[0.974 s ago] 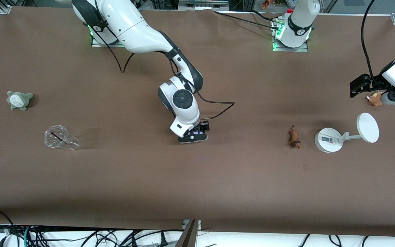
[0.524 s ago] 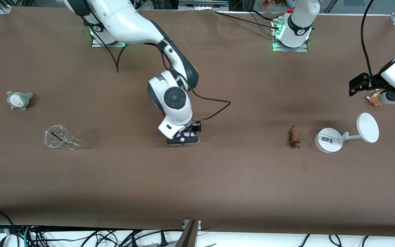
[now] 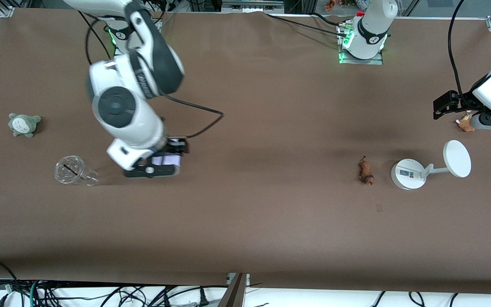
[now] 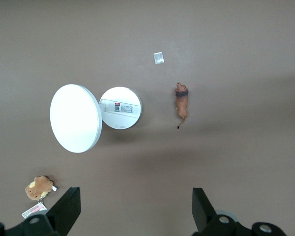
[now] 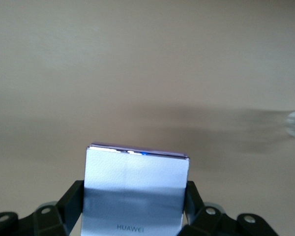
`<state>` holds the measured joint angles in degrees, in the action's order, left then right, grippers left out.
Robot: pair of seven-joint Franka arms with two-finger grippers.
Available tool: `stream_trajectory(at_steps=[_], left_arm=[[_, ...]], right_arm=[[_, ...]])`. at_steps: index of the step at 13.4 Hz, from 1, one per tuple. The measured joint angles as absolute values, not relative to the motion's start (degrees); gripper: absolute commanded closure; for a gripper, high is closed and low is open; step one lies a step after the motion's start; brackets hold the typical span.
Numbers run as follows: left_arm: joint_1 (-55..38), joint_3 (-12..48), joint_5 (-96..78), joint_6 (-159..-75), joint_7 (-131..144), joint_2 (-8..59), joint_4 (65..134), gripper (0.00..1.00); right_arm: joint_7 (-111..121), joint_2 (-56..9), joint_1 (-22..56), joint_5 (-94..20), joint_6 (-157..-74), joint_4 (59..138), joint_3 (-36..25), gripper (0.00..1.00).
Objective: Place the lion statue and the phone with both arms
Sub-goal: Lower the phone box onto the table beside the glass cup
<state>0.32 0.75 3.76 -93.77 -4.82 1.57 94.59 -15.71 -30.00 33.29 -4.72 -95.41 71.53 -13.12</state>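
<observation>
phone (image 5: 136, 189), pale lavender-white with a dark edge, pinched by its two long sides between the black fingers (image 5: 73, 202) of the right gripper (image 3: 165, 160) and carried in the air over bare table (image 3: 245, 230), toward the right arm's end; the maker's name is legible on its face in the right wrist view. clear plastic cup (image 3: 74, 171), lying on its side just beside that gripper, nearer still to the right arm's end. grey-green plush toy (image 3: 24, 124), on the table farther from the front camera than the cup, near the table's edge. lion statue (image 3: 366, 170), small and reddish-brown with a darker head end and thin tail, lying on the table toward the left arm's end, untouched and well apart from both grippers (in the left wrist view it shows at (image 4: 181, 104)). white round-based stand (image 3: 408, 174) with a tilted white disc (image 3: 457, 158), just beside the lion statue, toward the left arm's end. small brown plush toy (image 3: 466, 123) with a tag, farther from the front camera than the stand. left gripper (image 4: 132, 209), fingers spread wide and holding nothing, hanging in the air above the brown plush and the stand; the left arm waits.
</observation>
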Motion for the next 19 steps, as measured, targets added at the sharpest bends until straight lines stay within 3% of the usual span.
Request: stream_trajectory(at_steps=[4, 6, 13, 19], left_arm=[[0.2, 0.8, 3.8, -93.8, -4.8, 1.6, 94.6, 0.00], [0.2, 0.8, 3.8, -93.8, -4.8, 1.6, 94.6, 0.00], [0.1, 0.7, 3.8, -93.8, -4.8, 1.6, 94.6, 0.00], [0.0, 0.7, 3.8, -93.8, -4.8, 1.6, 94.6, 0.00]], right_arm=[[-3.5, -26.3, 32.8, -6.5, -95.7, 78.7, -22.0, 1.00], [0.9, -26.3, 32.0, -7.1, -99.9, 83.2, -24.3, 1.00], [4.8, -27.4, 31.3, -7.2, -124.2, 101.4, -24.5, 1.00], [9.7, -31.9, 29.5, -9.7, -138.8, 108.4, -24.5, 1.00]])
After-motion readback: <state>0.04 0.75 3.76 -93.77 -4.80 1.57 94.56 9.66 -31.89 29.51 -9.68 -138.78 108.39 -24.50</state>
